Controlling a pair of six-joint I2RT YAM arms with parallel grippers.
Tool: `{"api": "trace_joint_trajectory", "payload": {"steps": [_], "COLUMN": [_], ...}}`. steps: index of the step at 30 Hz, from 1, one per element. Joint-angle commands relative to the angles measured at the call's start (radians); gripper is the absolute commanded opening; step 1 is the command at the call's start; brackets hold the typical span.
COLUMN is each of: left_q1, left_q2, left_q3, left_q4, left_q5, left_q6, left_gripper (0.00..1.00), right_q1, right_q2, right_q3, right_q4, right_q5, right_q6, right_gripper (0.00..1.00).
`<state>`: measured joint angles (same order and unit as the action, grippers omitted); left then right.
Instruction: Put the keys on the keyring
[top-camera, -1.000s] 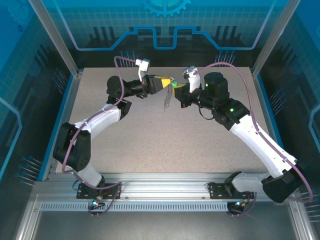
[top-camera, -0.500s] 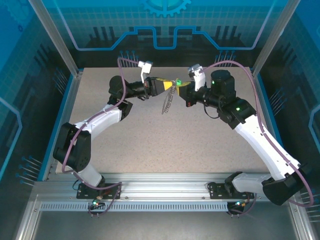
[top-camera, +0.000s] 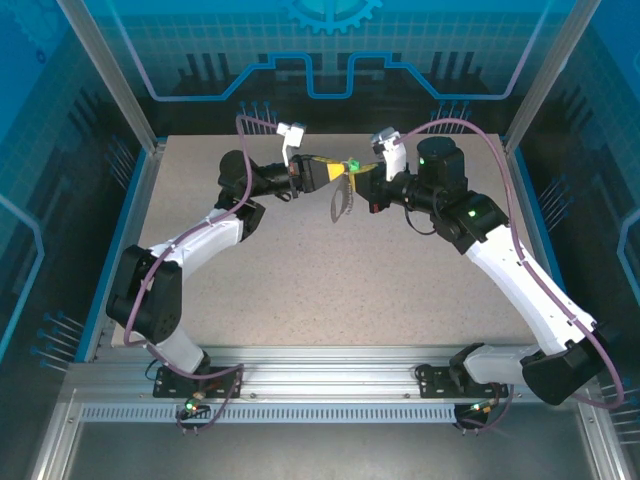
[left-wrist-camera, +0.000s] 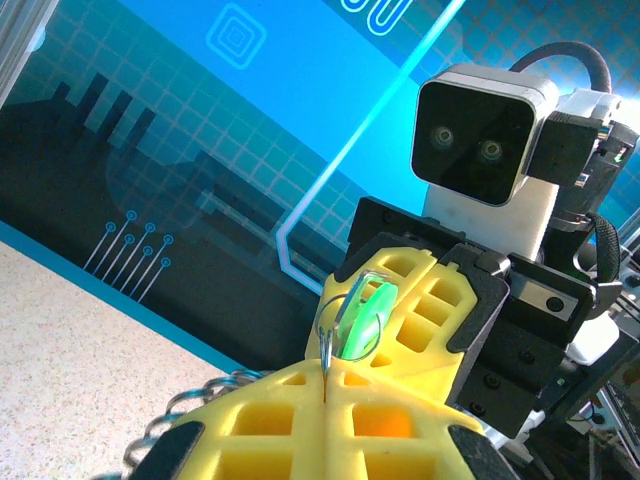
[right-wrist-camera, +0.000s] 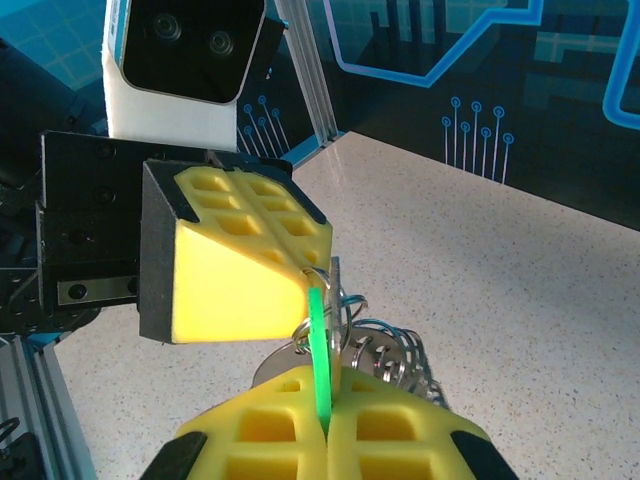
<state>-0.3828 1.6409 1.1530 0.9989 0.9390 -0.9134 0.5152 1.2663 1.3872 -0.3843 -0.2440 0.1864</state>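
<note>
My left gripper (top-camera: 340, 171) and right gripper (top-camera: 361, 172) meet tip to tip above the far middle of the table (top-camera: 300, 300). The left gripper (left-wrist-camera: 326, 385) is shut on the keyring (left-wrist-camera: 326, 349), a thin wire loop standing up from its yellow pads. The keys (left-wrist-camera: 364, 324) are one small key with a green head. The right gripper (right-wrist-camera: 325, 425) is shut on it, so the key (right-wrist-camera: 318, 356) shows edge-on there. The loop circles the green head. A silvery coiled cord (top-camera: 340, 200) hangs below the keyring (right-wrist-camera: 301, 338).
The left gripper's yellow finger (right-wrist-camera: 230, 260) sits right against the right one's tips. Blue enclosure walls (top-camera: 330, 60) close the far side, and an aluminium rail (top-camera: 320, 385) runs along the near edge.
The right gripper has lifted and closed in on the left gripper's tips, bringing the green key to the ring. The hanging cord has swung slightly to the right.
</note>
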Motion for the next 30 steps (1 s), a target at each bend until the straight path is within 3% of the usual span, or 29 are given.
{"api": "trace_joint_trajectory", "payload": {"steps": [1,15,30], "left_q1": [-0.002,-0.002,-0.011], "left_q2": [-0.038,-0.036,-0.030], "left_q3": [-0.001,-0.003,0.001], "left_q4": [0.021,0.021,0.018], "left_q5": [0.007,0.009,0.007], "left_q6": [0.027,0.031,0.031], "left_gripper": [0.00,0.00,0.00], "right_q1": [-0.024,-0.081,-0.009], "right_q2": [-0.011,-0.024,0.044], "right_q3": [-0.015,-0.033,0.012], "right_q4": [-0.020,-0.023,-0.005], "right_q5": [0.006,-0.032,-0.041], "right_q6": [-0.017,0.002,0.007], "right_gripper": [0.00,0.00,0.00]}}
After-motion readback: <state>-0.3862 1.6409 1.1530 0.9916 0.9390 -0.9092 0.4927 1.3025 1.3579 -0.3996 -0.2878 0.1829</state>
